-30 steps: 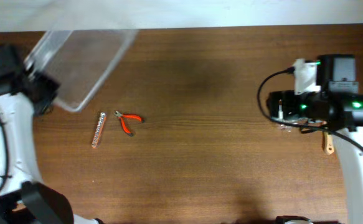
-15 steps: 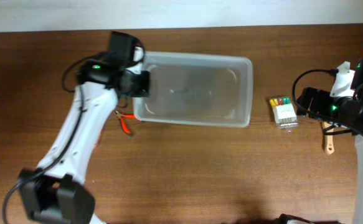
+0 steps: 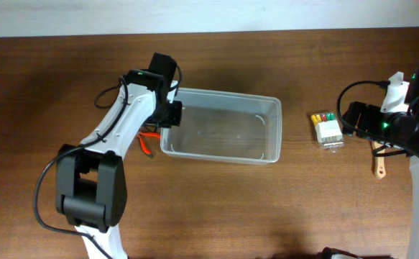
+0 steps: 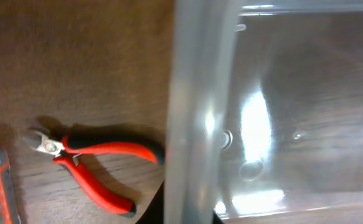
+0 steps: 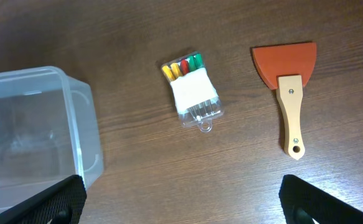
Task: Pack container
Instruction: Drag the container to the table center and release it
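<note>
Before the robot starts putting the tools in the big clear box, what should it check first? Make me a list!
1. Container upright, open side up: ok.
2. Container empty inside: ok.
3. Right gripper open and holding nothing: ok.
4. Colour-tipped pack and scraper lying apart, nothing on top of them: ok.
5. Left gripper free of the container's rim: not yet; it is still closed on the rim.
6. Red pliers clear of the container wall: cannot tell; one handle reaches right up to it.
</note>
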You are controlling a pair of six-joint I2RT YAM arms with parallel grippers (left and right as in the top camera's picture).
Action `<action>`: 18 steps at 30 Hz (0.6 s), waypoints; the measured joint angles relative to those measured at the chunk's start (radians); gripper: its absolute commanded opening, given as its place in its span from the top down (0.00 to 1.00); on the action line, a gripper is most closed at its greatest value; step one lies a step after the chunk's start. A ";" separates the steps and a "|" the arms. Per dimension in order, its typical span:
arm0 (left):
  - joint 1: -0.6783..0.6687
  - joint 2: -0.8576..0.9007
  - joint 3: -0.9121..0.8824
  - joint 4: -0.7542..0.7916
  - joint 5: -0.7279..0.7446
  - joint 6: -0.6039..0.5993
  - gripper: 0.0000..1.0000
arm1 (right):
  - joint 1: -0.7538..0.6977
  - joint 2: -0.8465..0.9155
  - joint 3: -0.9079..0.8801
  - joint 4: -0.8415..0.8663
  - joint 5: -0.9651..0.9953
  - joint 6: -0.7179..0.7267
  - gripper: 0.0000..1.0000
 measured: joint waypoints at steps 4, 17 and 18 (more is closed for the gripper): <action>0.015 0.021 0.000 -0.032 -0.006 0.000 0.87 | 0.000 0.000 0.000 0.000 0.000 -0.001 0.01; 0.017 0.028 0.000 -0.058 -0.063 -0.003 0.69 | 0.000 0.000 0.000 -0.004 0.000 0.000 0.01; 0.017 0.028 0.000 -0.058 -0.063 -0.003 0.67 | 0.000 0.000 0.000 -0.004 0.000 0.000 0.01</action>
